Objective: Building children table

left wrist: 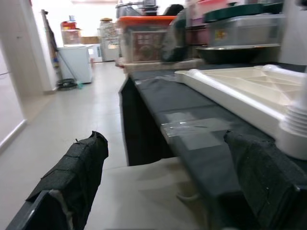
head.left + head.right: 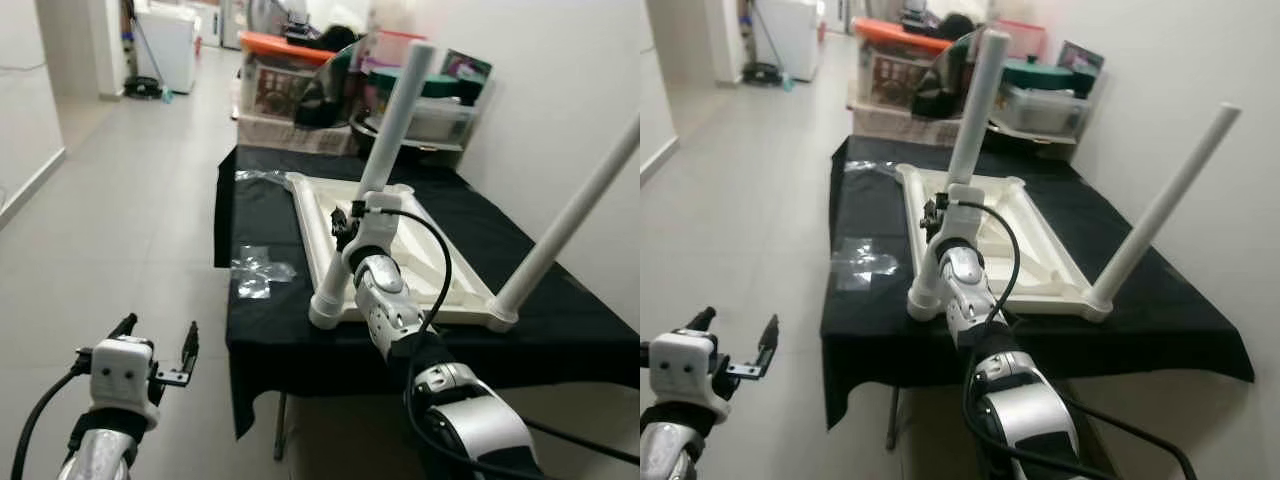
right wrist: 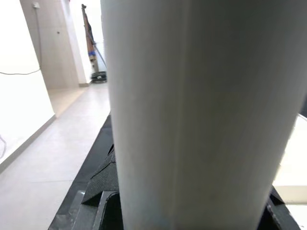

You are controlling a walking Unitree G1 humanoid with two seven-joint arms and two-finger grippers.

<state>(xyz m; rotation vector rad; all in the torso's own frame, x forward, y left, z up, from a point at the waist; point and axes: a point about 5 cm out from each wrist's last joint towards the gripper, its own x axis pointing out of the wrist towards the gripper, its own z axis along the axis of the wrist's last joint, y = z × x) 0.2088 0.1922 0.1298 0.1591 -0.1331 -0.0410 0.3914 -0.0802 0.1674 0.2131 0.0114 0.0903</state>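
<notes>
A white children's table top point(image 2: 300, 205) lies upside down on a black-clothed table point(image 2: 560, 320). Two white legs stand in its near corners. My right gripper point(image 2: 348, 226) is shut on the near-left leg point(image 2: 395, 120) low down, just above its socket. In the right wrist view that leg point(image 3: 192, 105) stands between the black fingers point(image 3: 103, 184). The near-right leg point(image 2: 575, 215) leans up to the right, untouched. My left gripper point(image 2: 160, 333) hangs open over the floor, left of the table's front corner, holding nothing; its padded fingers point(image 1: 72, 177) are spread wide.
Strips of clear tape are stuck on the cloth left of the table top, and more farther back. Storage boxes point(image 2: 290, 80) are stacked behind the table. A wall runs along the right. Tiled floor point(image 2: 130, 200) opens to the left.
</notes>
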